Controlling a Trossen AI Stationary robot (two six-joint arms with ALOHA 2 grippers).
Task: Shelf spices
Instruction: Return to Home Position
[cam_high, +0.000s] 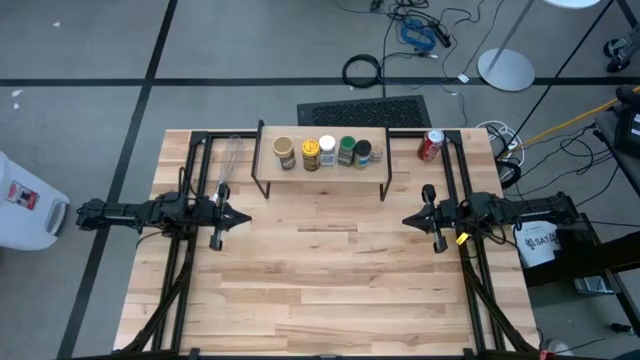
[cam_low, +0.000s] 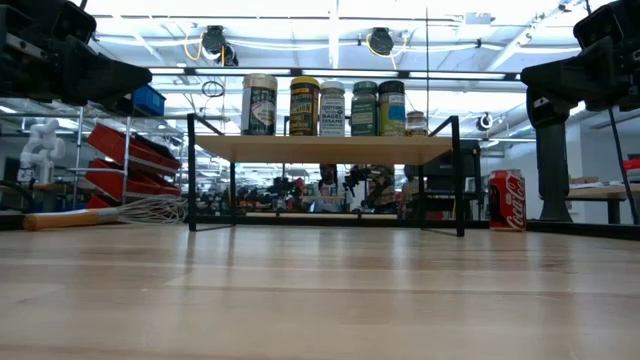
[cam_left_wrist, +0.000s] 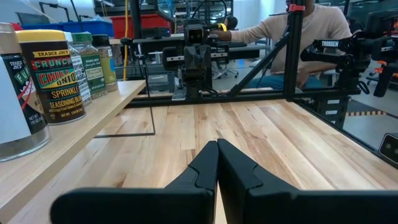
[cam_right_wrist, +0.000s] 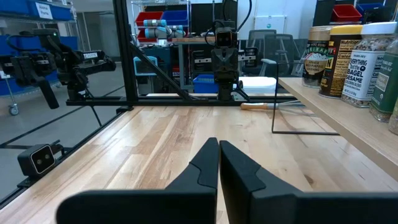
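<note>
Several spice jars (cam_high: 325, 152) stand in a row on the light-wood shelf (cam_high: 320, 167) at the table's far middle; they also show in the low view (cam_low: 322, 107). My left gripper (cam_high: 243, 216) is shut and empty at the table's left, level with the shelf's near side. My right gripper (cam_high: 408, 221) is shut and empty at the table's right. The jars show beside the left fingers (cam_left_wrist: 56, 78) and beside the right fingers (cam_right_wrist: 364, 62).
A wire whisk (cam_high: 229, 165) lies left of the shelf. A red soda can (cam_high: 431, 146) stands right of it. A person sits beyond the table in the left wrist view (cam_left_wrist: 292, 37). Bare tabletop (cam_high: 320, 280) lies between and in front of the arms.
</note>
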